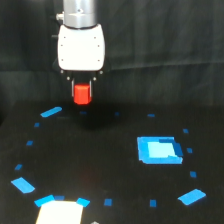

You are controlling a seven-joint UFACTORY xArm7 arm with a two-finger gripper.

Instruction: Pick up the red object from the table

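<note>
**Red block held clear of the desk**

The gripper (82,86) is hanging above the desk's (100,165) far left area, its jaws closing narrowly on the red object (82,93). The block is sitting directly between and below the jaws, apparently lifted off the surface, so only upward travel seems left.

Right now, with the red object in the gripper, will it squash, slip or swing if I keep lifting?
The red object looks like a solid stubby block, so probably rigid, not floppy. It sits between the fingers of the gripper, likely light for its size. Its glossy look hints at possible slipping.

Lab: tape-marked black table (100,165), curtain backdrop (165,50)
</note>
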